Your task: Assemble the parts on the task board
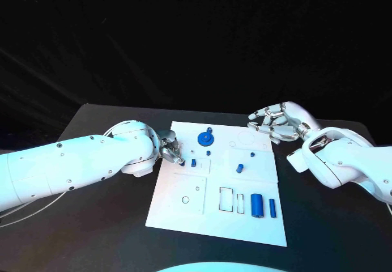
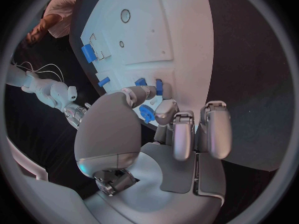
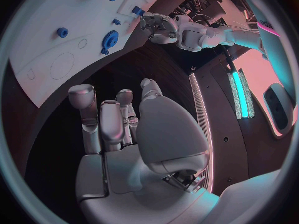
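Hands at opposite sides of the white task board, mid-table. Left hand over the board's left edge, toward the far-left corner, fingers curled inward. Cannot tell whether anything is pinched there: in the left wrist view, fingertips crowd round a small blue piece and hide any contact. Right hand off the board, just beyond its far-right corner, holding nothing, fingers loosely apart and bent. Round blue part with its knob near the middle of the far edge. Another small blue piece just beside the left hand, a little toward the board's middle, long axis running from far edge to near edge. Short blue peg farther in, slightly tilted, roughly midway between the left and right edges. Blue cylinder and thin blue bar side by side near the near-right corner, both lengthwise far to near, well apart from either hand. Likely the left hand's move: much nearer the small blue piece and the round blue part than the right, needing only a short reach inward from the left edge. Outlines of the board's recesses faint; two tinier blue specks near the far edge too small to identify.
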